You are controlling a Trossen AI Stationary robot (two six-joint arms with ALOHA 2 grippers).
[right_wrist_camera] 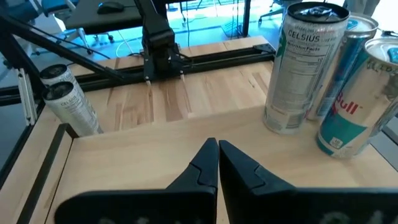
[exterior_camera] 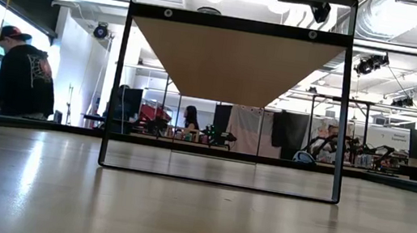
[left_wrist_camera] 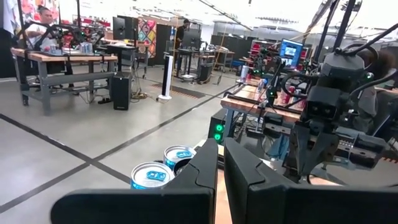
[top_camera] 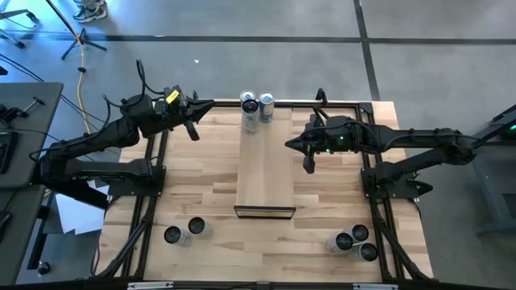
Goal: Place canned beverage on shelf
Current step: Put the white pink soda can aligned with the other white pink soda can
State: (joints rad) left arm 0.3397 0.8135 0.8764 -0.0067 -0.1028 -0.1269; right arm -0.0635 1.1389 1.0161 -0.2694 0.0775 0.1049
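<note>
The shelf [top_camera: 264,173] is a long narrow light-wood platform on a black frame, running from near to far across the middle of the table. Three canned beverages [top_camera: 250,121] [top_camera: 248,98] [top_camera: 266,103] stand upright on their bases at its far end. The right wrist view shows them as a Celsius can [right_wrist_camera: 303,68] and two Red Bull cans [right_wrist_camera: 357,106]. My left gripper [top_camera: 208,105] [left_wrist_camera: 221,174] hovers left of these cans, shut and empty. My right gripper [top_camera: 289,145] [right_wrist_camera: 217,152] hangs over the shelf's right edge, shut and empty.
Two cans [top_camera: 172,234] [top_camera: 196,227] stand on the table near its front left. Three more [top_camera: 344,241] [top_camera: 359,234] [top_camera: 368,251] stand at the front right. The shelf's near half [top_camera: 264,189] is bare wood. People [exterior_camera: 25,70] work in the room beyond.
</note>
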